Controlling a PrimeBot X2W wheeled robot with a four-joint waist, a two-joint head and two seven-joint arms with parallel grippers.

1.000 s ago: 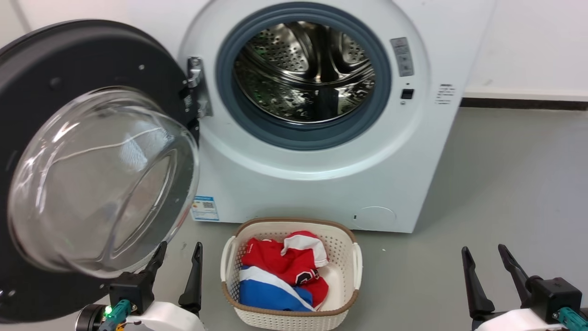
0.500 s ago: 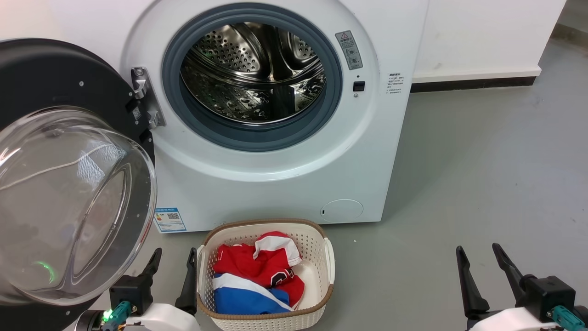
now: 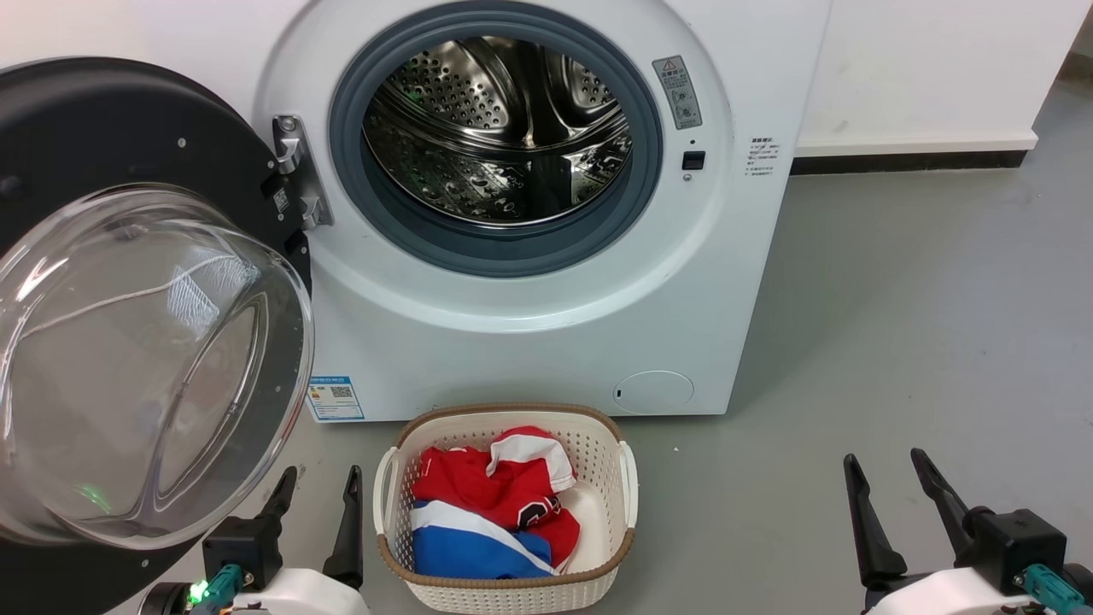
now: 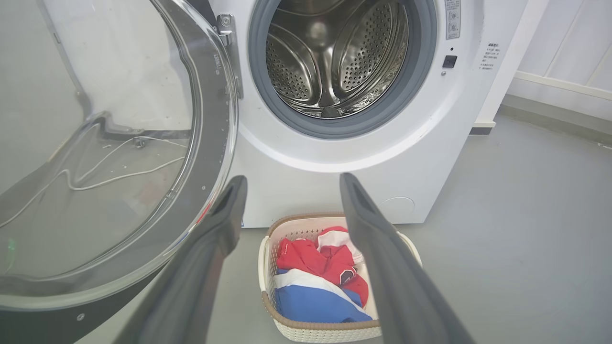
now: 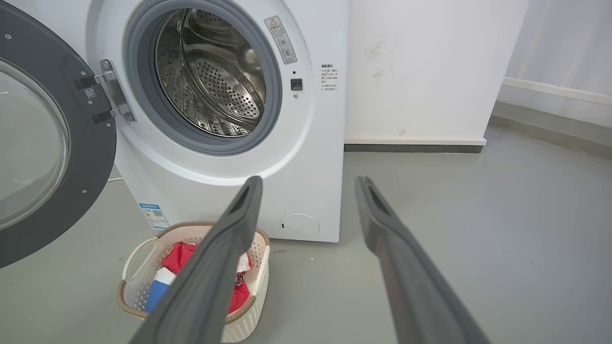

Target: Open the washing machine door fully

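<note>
Starting nearest the robot, the left hand (image 3: pixel 323 471) is waiting at seven o'clock of the head view and the right hand (image 3: pixel 884 455) at five o'clock, both with fingers spread apart and gripping nothing. Between them, at six o'clock, a pale laundry basket (image 3: pixel 512 596) is sitting on the grey floor (image 3: pixel 897 299), holding red, white and blue clothes (image 3: pixel 499 500). Just beyond the left hand, at nine o'clock, the washing machine door (image 3: pixel 111 120) is hanging swung wide on its metal hinge (image 3: pixel 295 166), its inner face and bulging glass bowl (image 3: pixel 145 367) turning toward the robot, well clear of the steel drum opening (image 3: pixel 499 128) at twelve o'clock. By its build, the door is looking rigid and fairly heavy, pivoting only about that hinge. The glass is looking smooth, slippery and breakable, so it is offering a poor hold. The black rim (image 3: pixel 60 581) away from the hinge is seeming the better place to push or hook, since leverage is greatest there. The left hand is sitting near the rim's lower edge, apparently not touching it.
</note>
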